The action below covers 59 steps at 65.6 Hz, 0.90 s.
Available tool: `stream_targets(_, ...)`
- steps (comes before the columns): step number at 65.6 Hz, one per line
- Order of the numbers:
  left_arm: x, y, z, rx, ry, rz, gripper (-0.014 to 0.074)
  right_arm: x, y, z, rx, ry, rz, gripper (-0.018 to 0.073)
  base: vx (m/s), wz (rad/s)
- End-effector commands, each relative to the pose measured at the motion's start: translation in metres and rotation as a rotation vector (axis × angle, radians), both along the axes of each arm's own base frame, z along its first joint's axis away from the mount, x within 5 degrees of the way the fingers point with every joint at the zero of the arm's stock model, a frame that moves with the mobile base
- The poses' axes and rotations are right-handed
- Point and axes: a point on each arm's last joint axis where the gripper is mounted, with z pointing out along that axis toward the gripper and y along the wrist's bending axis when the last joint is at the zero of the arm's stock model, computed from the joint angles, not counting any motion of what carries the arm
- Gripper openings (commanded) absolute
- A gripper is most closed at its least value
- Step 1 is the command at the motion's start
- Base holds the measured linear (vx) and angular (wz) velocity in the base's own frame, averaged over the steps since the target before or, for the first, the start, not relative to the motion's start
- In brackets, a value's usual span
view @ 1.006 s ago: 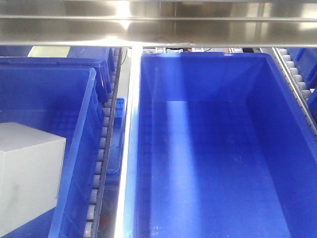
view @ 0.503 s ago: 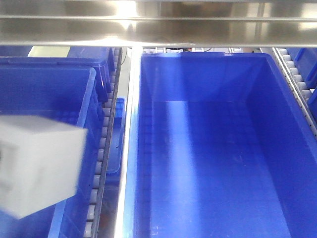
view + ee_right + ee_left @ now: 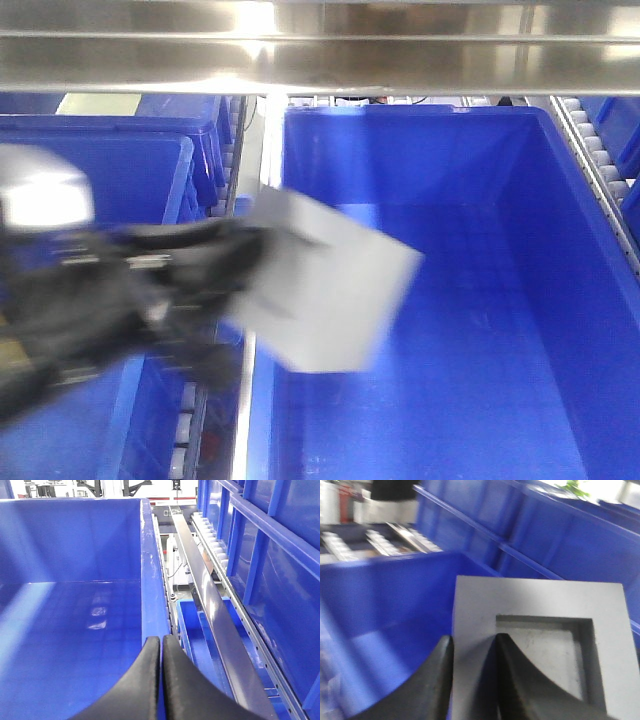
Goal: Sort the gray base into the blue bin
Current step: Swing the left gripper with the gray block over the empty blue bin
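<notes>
The gray base (image 3: 325,285), a matte gray block, hangs blurred over the left rim of the big blue bin (image 3: 590,330). My left gripper (image 3: 235,265) reaches in from the left, shut on the block's wall. In the left wrist view the gray base (image 3: 540,605) shows its square recess, with my left gripper (image 3: 472,642) clamping the wall between recess and outer face, above the blue bin (image 3: 385,595). My right gripper (image 3: 161,642) is shut on nothing, over the right rim of the blue bin (image 3: 147,570).
A second blue crate (image 3: 120,170) stands to the left, past a roller rail (image 3: 215,250) and a steel divider (image 3: 262,150). A steel shelf beam (image 3: 320,45) runs overhead. More blue crates (image 3: 270,570) and a roller track (image 3: 212,540) line the right side.
The gray base has swung right from over the left crate, across the rail, to the big bin's left rim. My left arm has come into the front view with it.
</notes>
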Motion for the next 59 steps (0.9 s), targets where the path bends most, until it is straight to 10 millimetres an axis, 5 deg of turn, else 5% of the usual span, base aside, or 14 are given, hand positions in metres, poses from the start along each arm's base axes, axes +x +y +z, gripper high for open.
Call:
stream_targets(1, 0.009, -0.031, 0.021, -0.104, -0.059, -0.046, 0.0004, 0.001, 0.000, 0.001, -0.020, -0.028, 0.000, -0.0005, 0.00, 0.00)
stream_targets(21, 0.050, -0.128, -0.006, 0.137, 0.143, -0.134, 0.0004, 0.001, 0.000, 0.001, -0.020, -0.028, 0.000, -0.0005, 0.00, 0.00)
stream_targets(29, 0.068, -0.156, -0.033, 0.249, 0.234, -0.140, 0.0004, 0.001, 0.000, 0.001, -0.020, -0.028, 0.000, -0.0005, 0.00, 0.00)
stream_targets(40, 0.082, -0.177, -0.062, 0.314, 0.287, -0.140, 0.0004, 0.001, 0.000, 0.001, -0.020, -0.028, 0.000, -0.0005, 0.00, 0.00)
stream_targets(59, 0.086, -0.183, -0.086, 0.359, 0.317, -0.140, 0.0032, 0.001, 0.000, 0.001, -0.020, -0.028, 0.000, -0.0005, 0.00, 0.00)
